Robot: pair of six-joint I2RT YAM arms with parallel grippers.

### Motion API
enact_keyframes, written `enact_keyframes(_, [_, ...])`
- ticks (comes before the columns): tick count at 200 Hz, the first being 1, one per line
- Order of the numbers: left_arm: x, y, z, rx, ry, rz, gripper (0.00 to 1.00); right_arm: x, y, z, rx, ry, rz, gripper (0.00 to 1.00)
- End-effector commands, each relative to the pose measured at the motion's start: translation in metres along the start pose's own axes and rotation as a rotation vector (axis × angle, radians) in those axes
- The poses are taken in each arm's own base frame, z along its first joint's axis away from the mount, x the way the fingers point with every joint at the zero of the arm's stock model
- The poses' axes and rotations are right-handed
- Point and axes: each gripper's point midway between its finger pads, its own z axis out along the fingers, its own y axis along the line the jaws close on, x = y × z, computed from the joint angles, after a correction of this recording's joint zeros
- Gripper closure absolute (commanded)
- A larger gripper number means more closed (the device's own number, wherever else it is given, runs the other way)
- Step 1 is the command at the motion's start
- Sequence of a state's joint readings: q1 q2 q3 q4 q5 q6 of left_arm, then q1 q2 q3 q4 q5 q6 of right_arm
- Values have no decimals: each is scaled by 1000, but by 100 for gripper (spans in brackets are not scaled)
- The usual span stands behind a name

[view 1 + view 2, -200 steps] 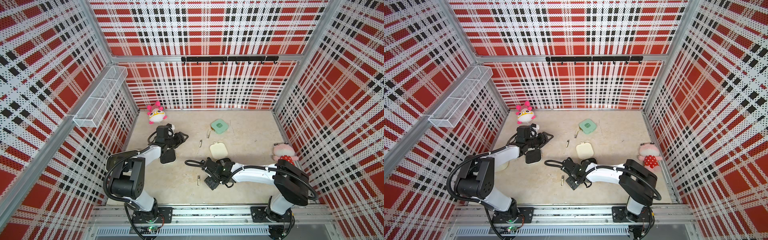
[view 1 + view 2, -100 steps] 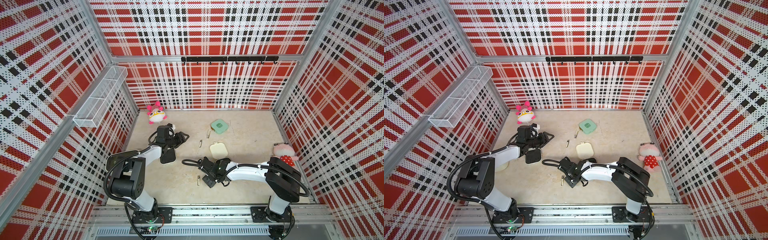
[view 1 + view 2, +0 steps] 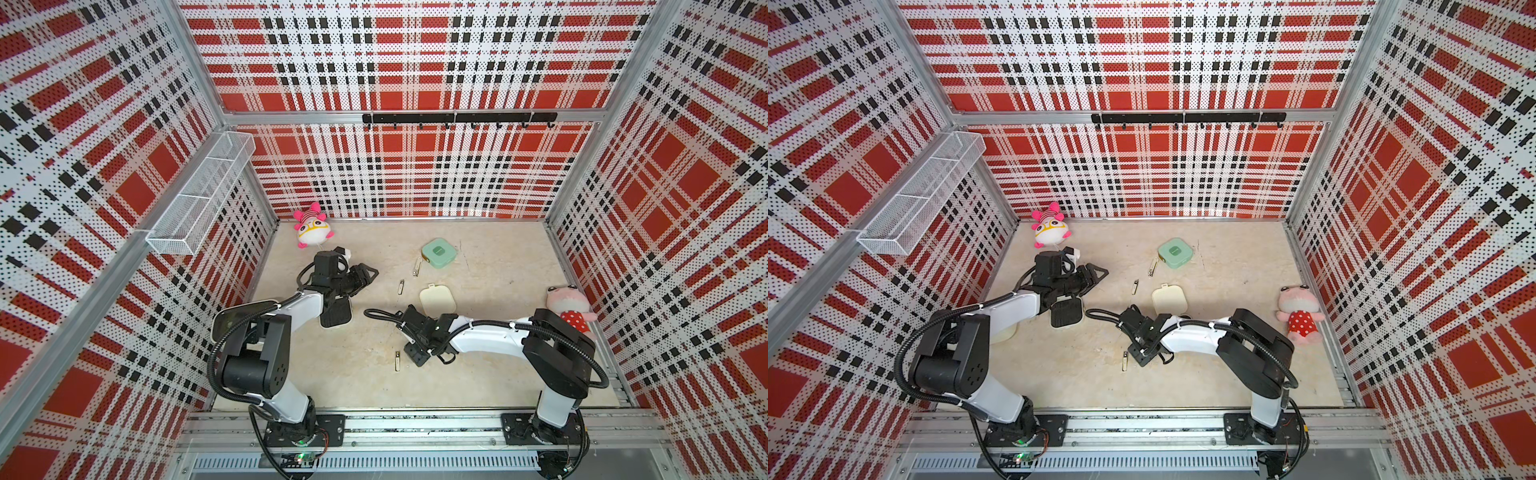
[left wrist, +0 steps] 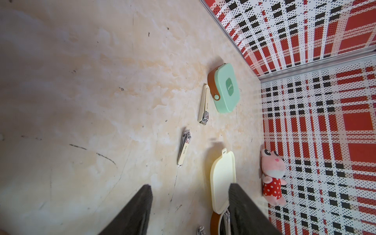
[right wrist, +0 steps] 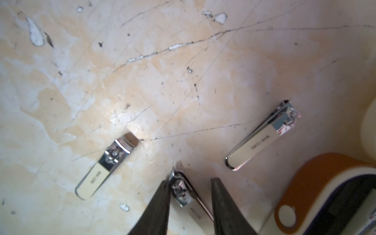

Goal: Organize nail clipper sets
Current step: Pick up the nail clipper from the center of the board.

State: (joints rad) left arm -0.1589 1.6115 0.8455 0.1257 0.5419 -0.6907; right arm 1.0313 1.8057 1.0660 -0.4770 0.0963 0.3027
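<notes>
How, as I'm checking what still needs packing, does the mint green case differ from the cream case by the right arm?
The mint green case carries a darker label; the cream case is plain. The mint green case is shut, strap fastened; the cream case lies open, dark inside showing in the left wrist view. The mint green case sits farther back than the cream case. Both are rounded squares with brown straps.

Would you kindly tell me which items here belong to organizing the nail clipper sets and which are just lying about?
Job: mint green case, cream case, open case with black tray, loose metal clippers.
Lying about: pink-haired plush, red-dress plush, wire basket.
</notes>
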Motion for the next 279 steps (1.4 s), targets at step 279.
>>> enact_keyframes(279, [19,-14,21,30,48,23,36,3,-6,-6,18,12,40,86])
